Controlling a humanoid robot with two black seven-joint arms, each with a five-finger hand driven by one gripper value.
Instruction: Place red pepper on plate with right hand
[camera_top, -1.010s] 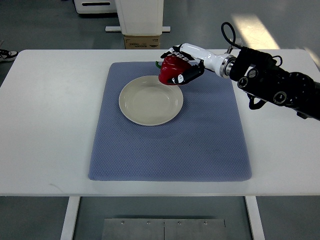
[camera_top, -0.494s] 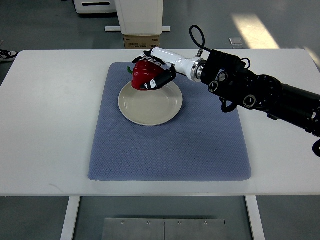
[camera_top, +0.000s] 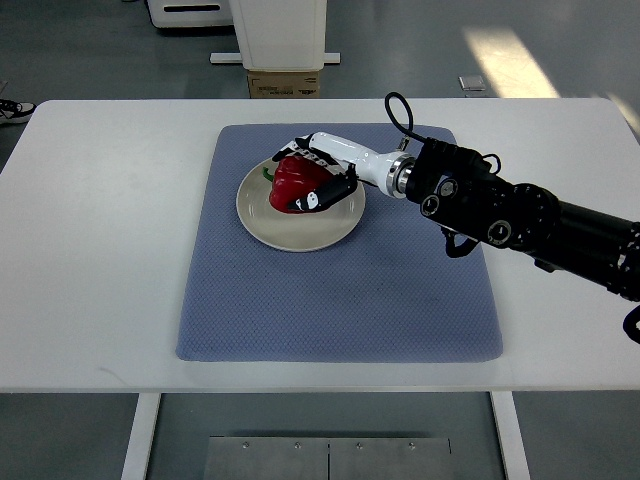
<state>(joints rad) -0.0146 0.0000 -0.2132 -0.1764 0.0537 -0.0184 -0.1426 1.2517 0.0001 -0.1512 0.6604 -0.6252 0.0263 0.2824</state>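
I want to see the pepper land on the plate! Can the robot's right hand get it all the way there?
Probably yes. The right hand is shut on the red pepper and already sits over the plate, with nothing in the way. Whether the pepper touches the plate yet, I cannot tell.

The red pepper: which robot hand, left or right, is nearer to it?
Right. The right robot hand grips the red pepper over the plate; the left is out of view.

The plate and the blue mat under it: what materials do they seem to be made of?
The plate looks like glazed ceramic or hard plastic: cream, smooth, with a soft sheen along its rim. The mat seems to be woven fabric or textured foam: matte blue-grey, with a fine dotted pattern and rounded corners. The single view cannot settle either material for certain.
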